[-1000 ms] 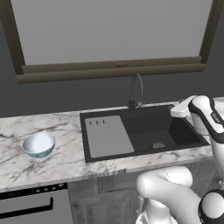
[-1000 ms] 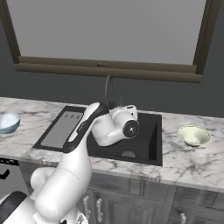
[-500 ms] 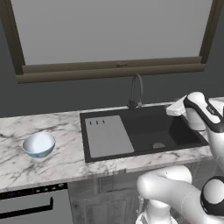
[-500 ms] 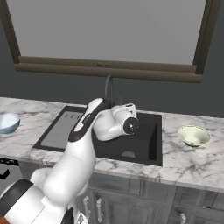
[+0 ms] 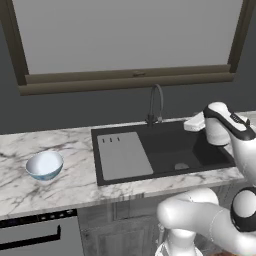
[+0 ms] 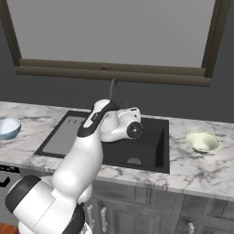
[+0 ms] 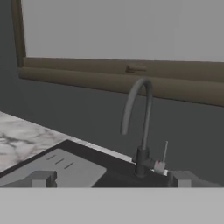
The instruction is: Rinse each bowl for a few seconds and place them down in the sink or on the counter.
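On the counter [image 5: 75, 185], left of the sink [image 5: 165, 150], sits the blue bowl [image 5: 44, 165]. It is white inside and stands upright, well apart from the sink. The yellow-green bowl [image 6: 203, 141] sits upright on the counter on the other side, right of the sink, near its edge. Both bowls look empty.

The sink is a big black box set down into the white marble counter. A flat grey panel [image 5: 124, 155] lies in its left half. A round drain [image 5: 181, 166] shows in the floor of the right half. A thin dark faucet [image 5: 156, 104] stands at the back edge and bends over in an arch. In the hand view a small lever [image 7: 162, 159] sticks up beside the foot of the faucet.

The white arm reaches up and over the right half of the sink. Its hand is held level and points toward the faucet and the back wall. The gripper [image 7: 111, 178] has its two fingers spread wide apart, and nothing is between them. It is not touching either bowl.

Behind the sink is a dark wall with a big window [image 6: 114, 32] in a brown frame.
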You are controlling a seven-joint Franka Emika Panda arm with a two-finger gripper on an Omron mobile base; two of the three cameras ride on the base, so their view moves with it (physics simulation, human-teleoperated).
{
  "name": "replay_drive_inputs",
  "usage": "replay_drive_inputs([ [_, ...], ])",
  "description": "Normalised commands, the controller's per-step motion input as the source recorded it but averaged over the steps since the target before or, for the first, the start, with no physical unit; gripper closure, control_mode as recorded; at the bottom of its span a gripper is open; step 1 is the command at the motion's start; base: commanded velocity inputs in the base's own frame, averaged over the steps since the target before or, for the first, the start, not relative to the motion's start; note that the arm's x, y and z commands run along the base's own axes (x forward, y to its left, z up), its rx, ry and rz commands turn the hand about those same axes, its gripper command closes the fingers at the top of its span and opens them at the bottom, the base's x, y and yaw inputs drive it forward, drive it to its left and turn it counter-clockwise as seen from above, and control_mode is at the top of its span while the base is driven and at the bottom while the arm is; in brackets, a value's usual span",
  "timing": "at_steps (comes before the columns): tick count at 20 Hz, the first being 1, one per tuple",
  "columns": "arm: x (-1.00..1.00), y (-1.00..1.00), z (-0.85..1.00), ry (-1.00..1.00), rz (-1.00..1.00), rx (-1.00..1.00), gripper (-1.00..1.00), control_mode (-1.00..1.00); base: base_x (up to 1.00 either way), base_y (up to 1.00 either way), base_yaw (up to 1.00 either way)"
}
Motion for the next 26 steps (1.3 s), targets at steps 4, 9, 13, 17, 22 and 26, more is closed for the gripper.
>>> replay_drive_inputs([
  [4,0.27,0.00,-0.06,-0.02,0.00,0.03,-1.00,-1.00,0.00,0.00,0.00],
  [9,0.33,0.01,-0.12,-0.01,0.00,0.03,-1.00,-1.00,0.00,0.00,0.00],
  [13,0.33,0.01,-0.13,0.00,0.00,0.02,-1.00,-1.00,0.00,0.00,0.00],
  [17,0.30,0.00,-0.10,0.00,0.00,0.01,-1.00,-1.00,0.00,0.00,0.00],
  [22,0.29,0.00,-0.15,-0.04,0.01,0.00,-1.00,-1.00,0.00,0.00,0.00],
  [26,0.38,0.00,-0.19,-0.05,0.01,0.00,-1.00,-1.00,0.00,0.00,0.00],
])
